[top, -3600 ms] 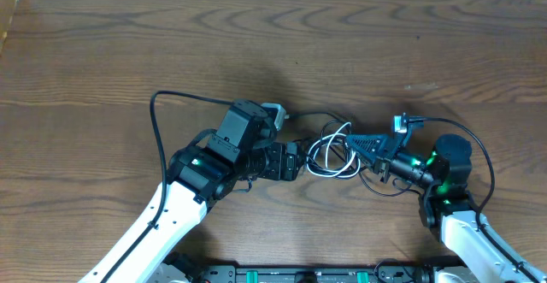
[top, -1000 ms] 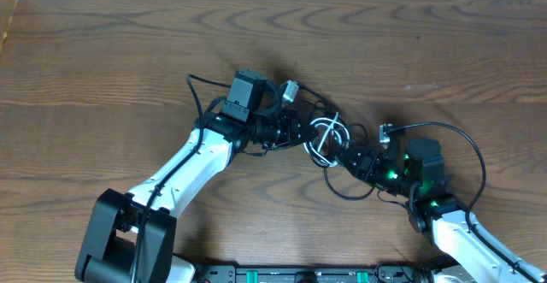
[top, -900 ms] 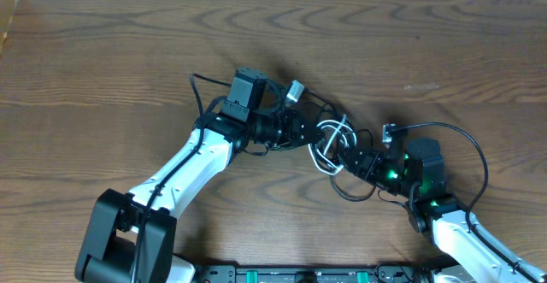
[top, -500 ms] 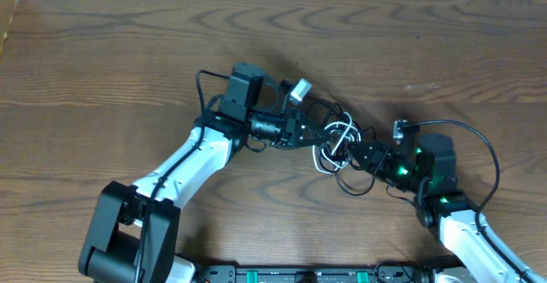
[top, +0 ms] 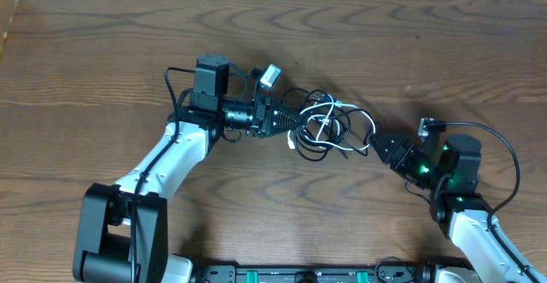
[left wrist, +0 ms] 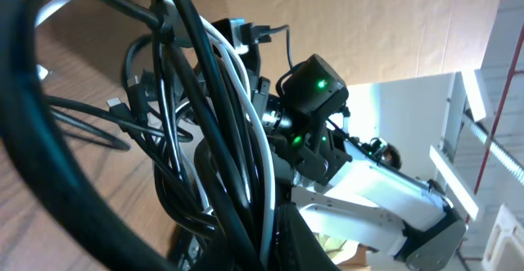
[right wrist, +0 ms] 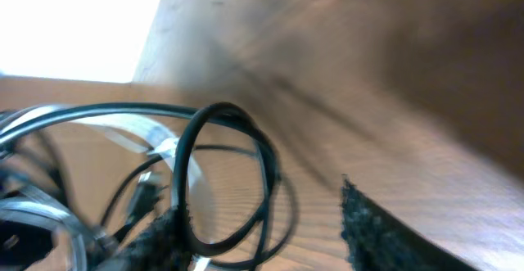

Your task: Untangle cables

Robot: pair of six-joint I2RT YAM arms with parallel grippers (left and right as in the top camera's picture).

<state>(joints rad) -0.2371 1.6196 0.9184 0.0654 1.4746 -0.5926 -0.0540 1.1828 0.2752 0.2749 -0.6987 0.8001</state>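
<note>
Since a second ago the left arm has drawn back to the left and the right arm to the right, and the cables (top: 329, 127) have gone with the left one, a little farther across the table (top: 102, 52). The left gripper (top: 293, 126) is pressed together on the left end of the tangle, whose black and white strands crowd right up against its wrist camera. The bundle lies near the middle of the table, between the two arms, loops spilling to the right. The right gripper (top: 379, 144) sits just at the right edge of the tangle with its fingers (right wrist: 368, 222) spread apart; a black loop (right wrist: 237, 140) hangs before them, unpinched, and contact cannot be told
</note>
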